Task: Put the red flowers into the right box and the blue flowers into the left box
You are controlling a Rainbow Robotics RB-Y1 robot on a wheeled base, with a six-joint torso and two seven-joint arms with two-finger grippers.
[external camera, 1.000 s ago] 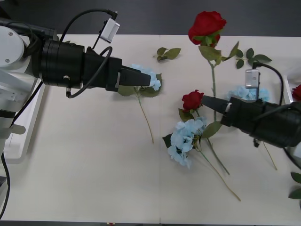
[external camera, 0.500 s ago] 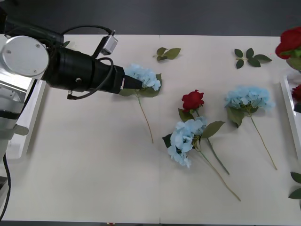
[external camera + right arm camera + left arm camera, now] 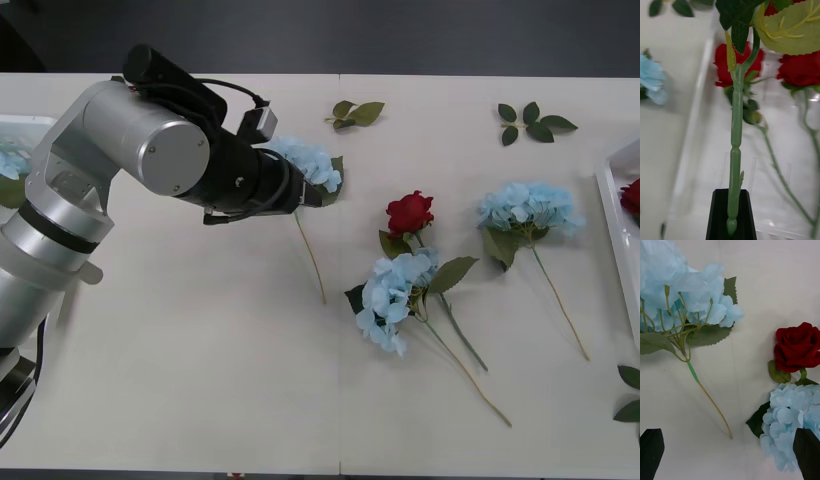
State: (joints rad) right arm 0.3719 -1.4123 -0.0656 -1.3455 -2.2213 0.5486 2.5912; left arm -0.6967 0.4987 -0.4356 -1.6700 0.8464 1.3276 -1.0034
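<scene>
On the table (image 3: 200,380), one hydrangea (image 3: 308,165) is lying far left, another (image 3: 395,297) sitting just before a rose (image 3: 410,212), a third (image 3: 528,208) lying right

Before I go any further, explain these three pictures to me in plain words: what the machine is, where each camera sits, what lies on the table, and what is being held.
This is a wheeled robot with two arms, each ending in a two-finger gripper. The wide picture looks down from above the arms. The other two come from cameras on the wrists.

On the table lie three blue flowers and one red rose, plus loose leaf sprigs.

The left gripper hangs open over one blue flower, holding nothing.

The right gripper is shut on a rose stem, above the right box, where two roses already lie. The left box holds one blue flower.
</scene>
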